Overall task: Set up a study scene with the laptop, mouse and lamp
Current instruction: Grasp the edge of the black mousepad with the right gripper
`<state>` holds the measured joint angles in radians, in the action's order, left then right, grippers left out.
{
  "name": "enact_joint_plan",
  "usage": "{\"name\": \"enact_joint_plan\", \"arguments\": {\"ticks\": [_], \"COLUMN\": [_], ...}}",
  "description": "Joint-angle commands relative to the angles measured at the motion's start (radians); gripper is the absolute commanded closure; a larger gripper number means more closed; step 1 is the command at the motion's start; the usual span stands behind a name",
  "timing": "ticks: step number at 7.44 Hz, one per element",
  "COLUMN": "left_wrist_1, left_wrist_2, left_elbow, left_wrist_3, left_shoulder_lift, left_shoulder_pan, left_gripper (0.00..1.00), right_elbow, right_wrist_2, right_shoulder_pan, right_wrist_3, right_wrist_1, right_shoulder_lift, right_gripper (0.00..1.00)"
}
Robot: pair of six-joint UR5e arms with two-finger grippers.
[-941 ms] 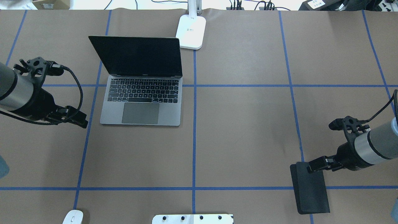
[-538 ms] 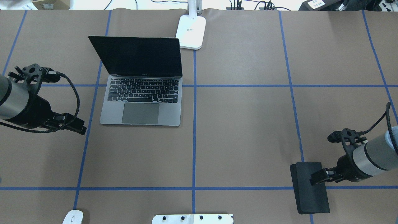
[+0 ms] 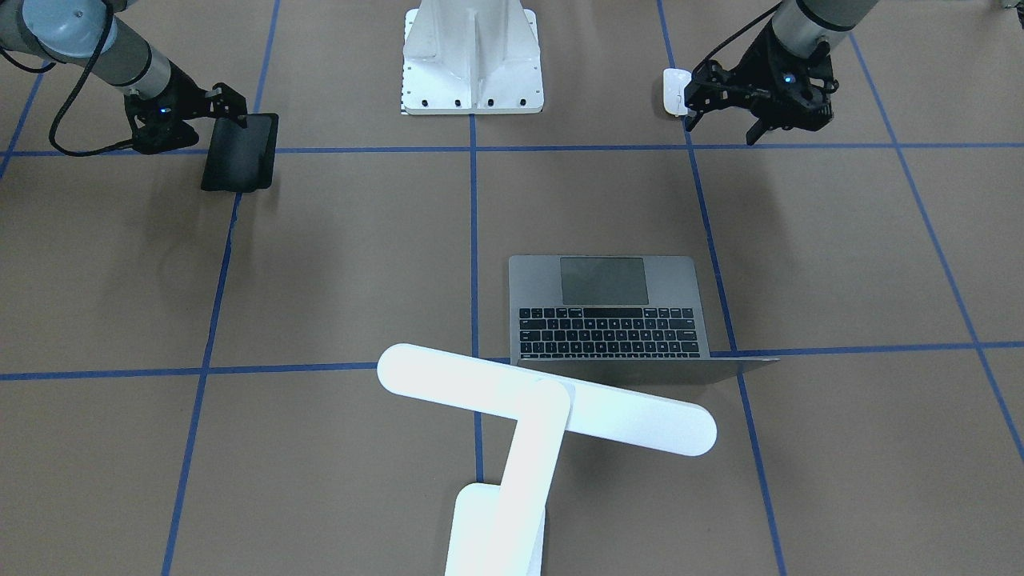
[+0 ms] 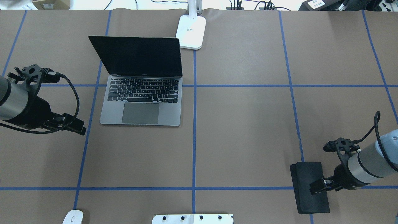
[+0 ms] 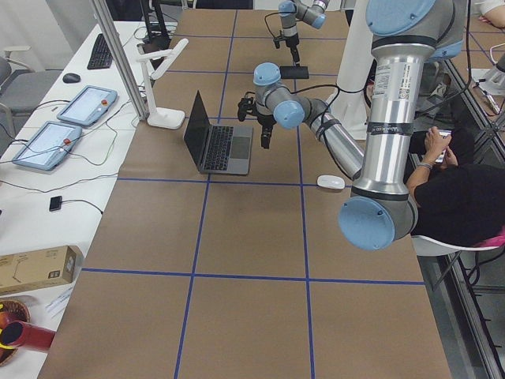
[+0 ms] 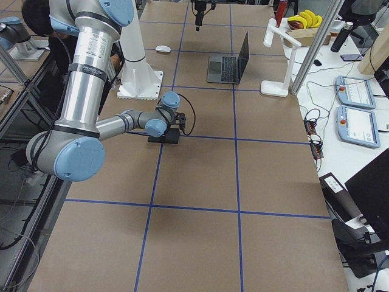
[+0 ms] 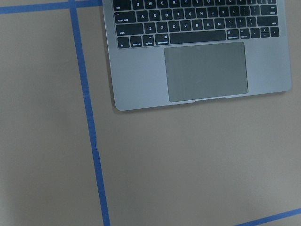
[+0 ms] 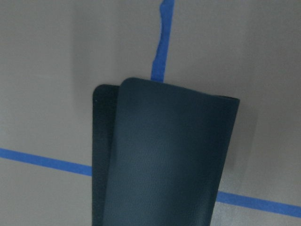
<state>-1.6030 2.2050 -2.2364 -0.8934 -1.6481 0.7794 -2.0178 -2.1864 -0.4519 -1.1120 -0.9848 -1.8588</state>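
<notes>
One laptop near the left tool, mouse well apart.

Slim grey metal laptop sits open. White T-shaped desk lamp stands beside its lid; small glossy white mouse lies well apart.

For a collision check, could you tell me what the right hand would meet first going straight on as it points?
Most likely the black mat, lying directly below the right hand; the gap between them is unclear.
</notes>
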Motion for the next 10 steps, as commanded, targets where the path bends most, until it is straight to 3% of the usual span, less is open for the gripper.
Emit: {"name": "enact_joint_plan", "arguments": {"ticks": [1,2,3,8,9,10], "left_wrist_1": [0.000,-0.002,-0.003,-0.003,-0.003,-0.003], "left_wrist_2": [-0.001,-0.002,-0.002,-0.002,-0.002,-0.002], "left_elbow": [0.001,0.000,0.000,0.000,-0.002,-0.002], "left_wrist_3": [0.002,0.007,0.007,0.008,0.008,0.008], "left_shoulder_lift": [0.002,0.019,0.019,0.021,0.022,0.022], "left_shoulder_pan": [0.000,-0.002,-0.002,-0.002,-0.002,-0.002], "left_gripper": [0.00,0.00,0.00,0.00,0.00,0.00], "right_elbow": [0.014,0.025,0.024,0.033,0.033,0.034], "right_wrist_2": [-0.004,-0.004,-0.004,-0.033,-0.038,-0.042], "right_shoulder_pan": [0.027,0.042,0.045,0.061,0.056,0.056], "right_wrist_3": [0.001,0.003,0.003,0.004,0.004,0.006], "right_wrist_1": [0.000,0.000,0.000,-0.003,-0.005,-0.005], "right_shoulder_lift": [0.004,0.007,0.007,0.004,0.004,0.004], "right_gripper": [0.04,0.08,0.20,0.20,0.24,0.34]}}
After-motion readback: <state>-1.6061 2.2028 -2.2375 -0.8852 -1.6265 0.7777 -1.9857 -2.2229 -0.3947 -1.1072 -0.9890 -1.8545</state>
